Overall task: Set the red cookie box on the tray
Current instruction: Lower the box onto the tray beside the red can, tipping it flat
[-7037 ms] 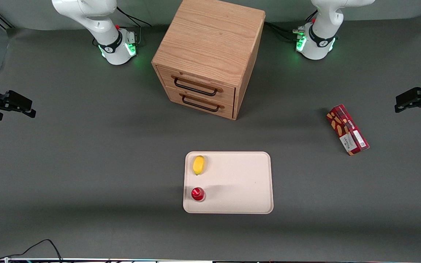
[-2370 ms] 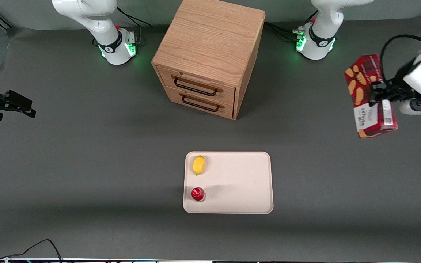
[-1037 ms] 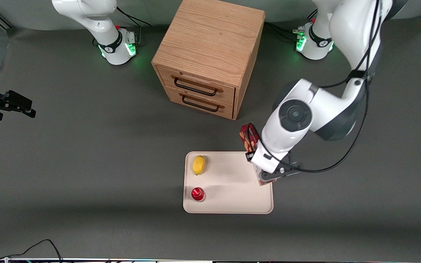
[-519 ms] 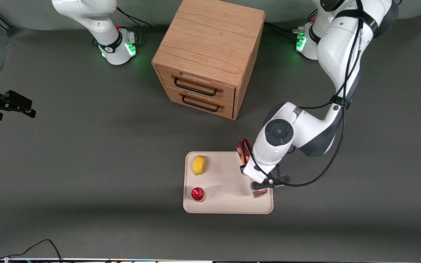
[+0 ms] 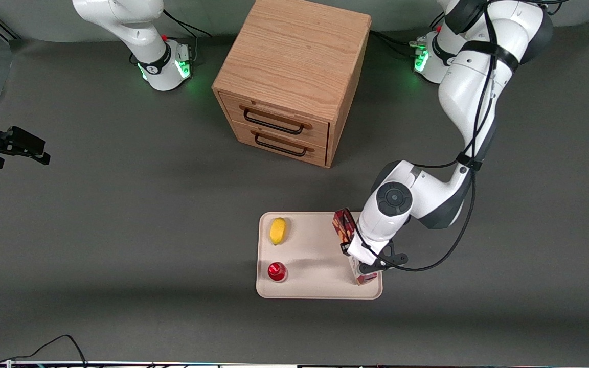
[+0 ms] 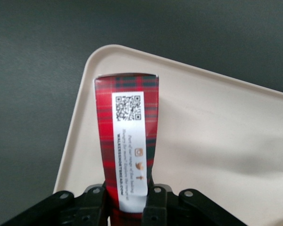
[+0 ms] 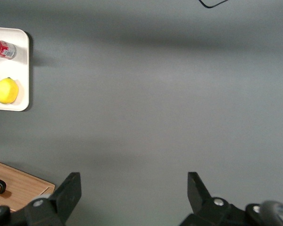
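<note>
The red cookie box [image 5: 344, 228] stands on a long thin edge over the tray [image 5: 320, 286], at the tray's end toward the working arm. My left gripper [image 5: 360, 258] is shut on the box, one finger on each broad face, with the wrist covering the box's middle. The wrist view looks along the box's plaid narrow side [image 6: 127, 136] with its white QR label, clamped between the black fingers [image 6: 155, 202], my gripper [image 6: 128, 205] right above it, cream tray [image 6: 217, 141] underneath. Whether the box touches the tray I cannot tell.
A yellow lemon [image 5: 277, 230] and a small red can [image 5: 276, 271] sit on the tray's end toward the parked arm. The wooden two-drawer cabinet [image 5: 294, 76] stands farther from the front camera than the tray, drawers shut.
The gripper took the box off the table at the working arm's end, carried it over the tray, and in the last half second lowered it slightly nearer the front camera.
</note>
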Robot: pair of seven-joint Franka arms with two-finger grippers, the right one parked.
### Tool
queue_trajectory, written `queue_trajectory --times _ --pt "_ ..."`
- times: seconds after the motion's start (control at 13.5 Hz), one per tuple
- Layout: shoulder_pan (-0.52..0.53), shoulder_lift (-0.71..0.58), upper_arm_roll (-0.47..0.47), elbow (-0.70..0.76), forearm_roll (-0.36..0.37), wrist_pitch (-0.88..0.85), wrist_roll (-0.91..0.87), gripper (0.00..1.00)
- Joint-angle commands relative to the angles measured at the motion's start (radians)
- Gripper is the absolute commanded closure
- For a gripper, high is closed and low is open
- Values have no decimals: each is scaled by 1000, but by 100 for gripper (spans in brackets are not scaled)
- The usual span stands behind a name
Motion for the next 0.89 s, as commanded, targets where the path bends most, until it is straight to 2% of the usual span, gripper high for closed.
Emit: queue_trajectory --times 0.0,0.15,0.37,0.44,0.52,0.81 --pt "-15 -8 28 -32 32 39 -42 100" --pt "-15 0 29 -29 40 39 -40 97" --pt "-14 0 28 -28 41 31 -36 36" --pt "-14 -2 29 -23 41 25 -34 22" --pt "-14 -3 28 -19 41 16 -34 3" --pt "-11 -14 26 17 32 -80 -34 0"
